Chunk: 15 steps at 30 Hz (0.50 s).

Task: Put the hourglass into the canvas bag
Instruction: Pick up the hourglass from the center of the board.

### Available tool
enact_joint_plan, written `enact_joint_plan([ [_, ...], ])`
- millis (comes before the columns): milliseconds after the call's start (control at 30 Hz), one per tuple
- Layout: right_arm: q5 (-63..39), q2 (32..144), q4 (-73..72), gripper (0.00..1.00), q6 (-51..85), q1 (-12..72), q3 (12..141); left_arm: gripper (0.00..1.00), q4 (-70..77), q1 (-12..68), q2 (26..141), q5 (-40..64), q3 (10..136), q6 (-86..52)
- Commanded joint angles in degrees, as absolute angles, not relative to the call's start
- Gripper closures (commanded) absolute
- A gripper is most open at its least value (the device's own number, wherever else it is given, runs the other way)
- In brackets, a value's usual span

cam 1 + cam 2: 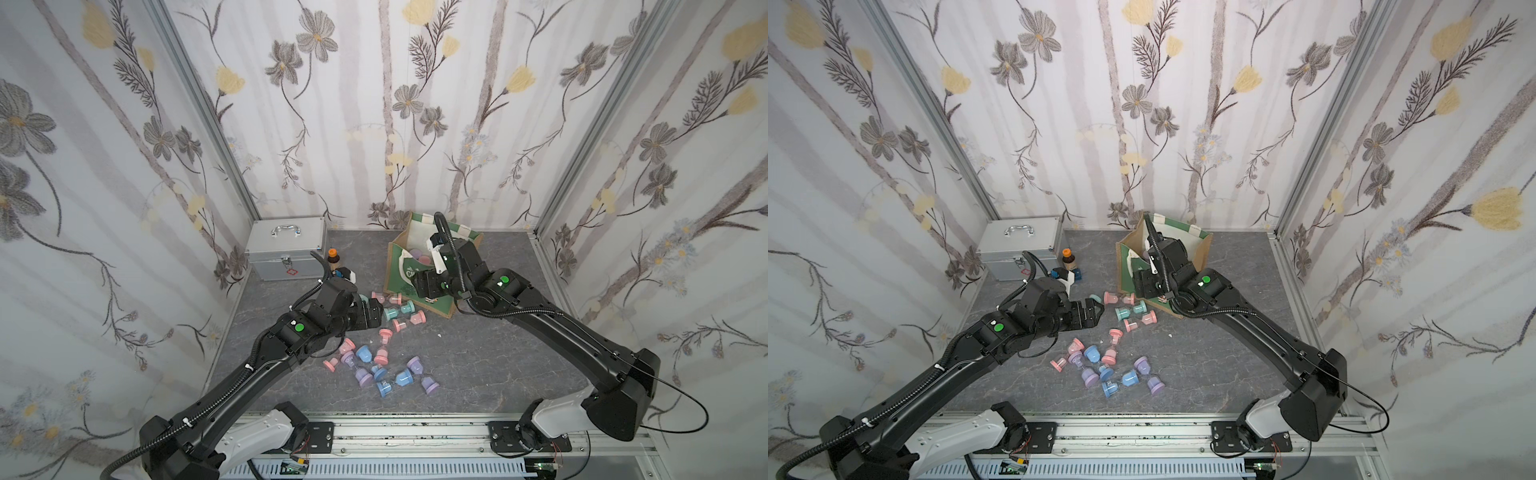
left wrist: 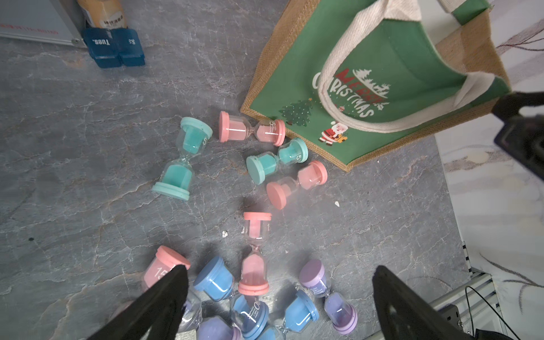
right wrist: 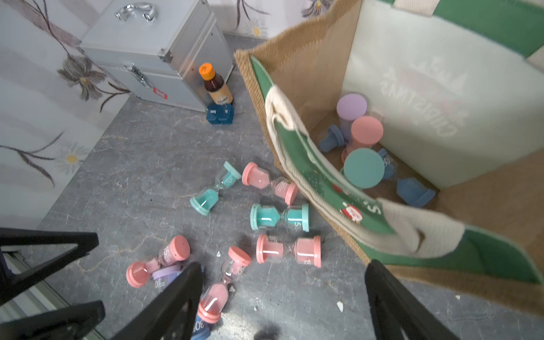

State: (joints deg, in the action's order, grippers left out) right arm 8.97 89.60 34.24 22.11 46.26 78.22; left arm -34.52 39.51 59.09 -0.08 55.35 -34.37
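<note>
The grey marbled surface [image 1: 478, 365] carried the canvas bag [image 1: 395, 276] towards the back, upright with its mouth open, and the silver case [image 1: 286, 249] well apart in the far corner. The right claw [image 3: 282, 265] hung by the bag's near wall, fingers spread and pinching nothing. The left claw [image 2: 279, 269] — also spread wide and empty — hovered over loose hourglasses [image 2: 254, 265] lying on the surface near the bag. More lay inside the bag — a teal-capped hourglass [image 3: 363, 167] among them. A brown bottle [image 3: 215, 85] stood just beside the case.
</note>
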Motion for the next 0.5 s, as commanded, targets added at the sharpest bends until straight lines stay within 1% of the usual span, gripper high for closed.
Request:
enact_joint_plan([
  [0,12.3,87.1,35.2,0.17,27.0,49.5,74.0,0.0,-34.8,40.9,58.0,-1.5,53.3,-35.8],
  [100,11.9,85.2,34.9,0.17,30.8,52.3,69.1,0.0,-34.5,42.8,57.6,-3.2,51.8,-36.6],
  [267,9.8,82.3,29.8,0.17,36.7,58.2,59.5,0.0,-32.3,46.2,56.4,-5.6,48.4,-37.8],
  [467,9.7,84.2,27.0,0.17,42.1,65.8,51.9,0.0,-29.4,49.5,53.8,-8.2,42.9,-39.6],
])
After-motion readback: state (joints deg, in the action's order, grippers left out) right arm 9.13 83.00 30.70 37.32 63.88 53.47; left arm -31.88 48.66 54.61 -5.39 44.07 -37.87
